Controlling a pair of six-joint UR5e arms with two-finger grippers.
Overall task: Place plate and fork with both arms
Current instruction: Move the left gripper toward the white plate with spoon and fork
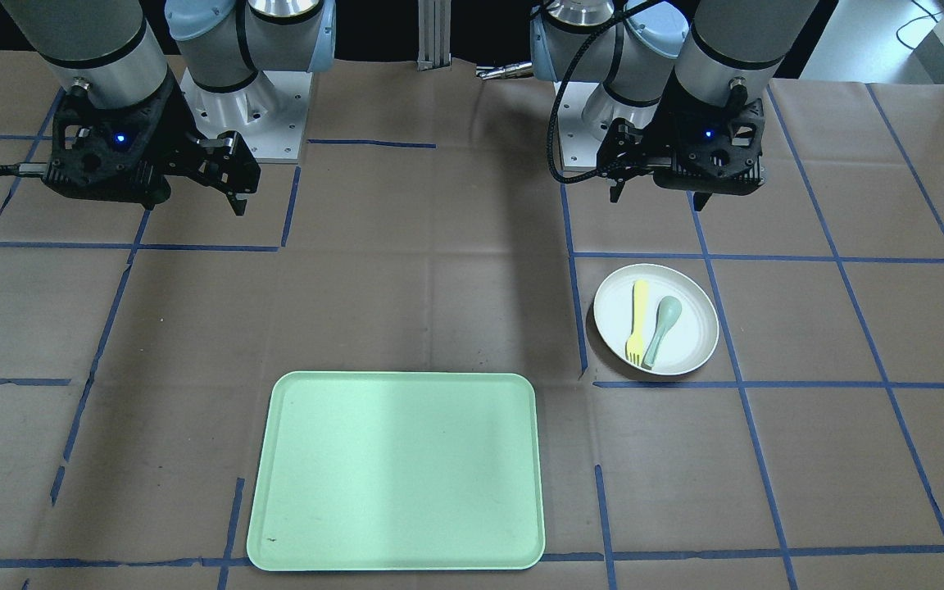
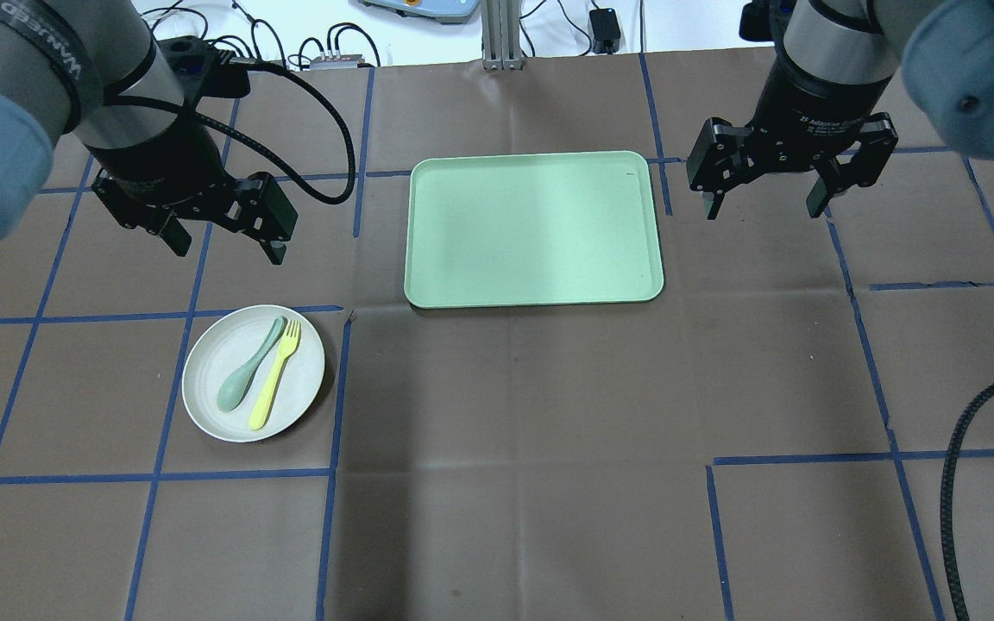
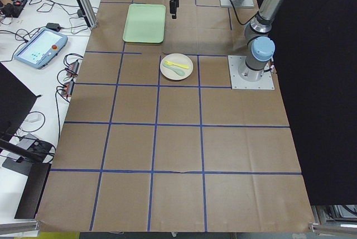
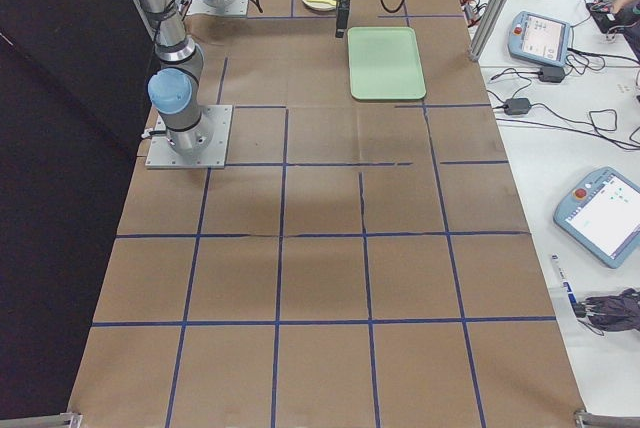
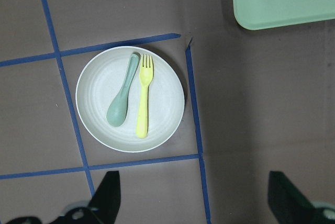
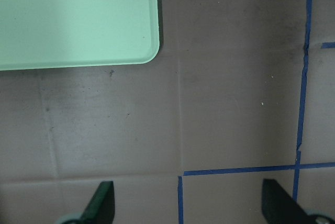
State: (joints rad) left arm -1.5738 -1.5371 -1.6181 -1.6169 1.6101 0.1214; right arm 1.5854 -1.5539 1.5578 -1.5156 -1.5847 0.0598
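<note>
Left pincer (image 2: 228, 246) and right pincer (image 2: 763, 210) are held spread above the worktop (image 2: 549, 431); fork (image 2: 275, 375) and spoon (image 2: 248, 371) are laid together on the plate (image 2: 297, 395), lower left.

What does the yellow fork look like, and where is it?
The fork is slim and pale yellow. It looks like plastic and has short tines at one end. It lies flat on the round off-white plate, close beside a grey-green spoon, with its tines pointing away from the robot. Its handle end stops near the plate's rim. Nothing is gripping it.
</note>
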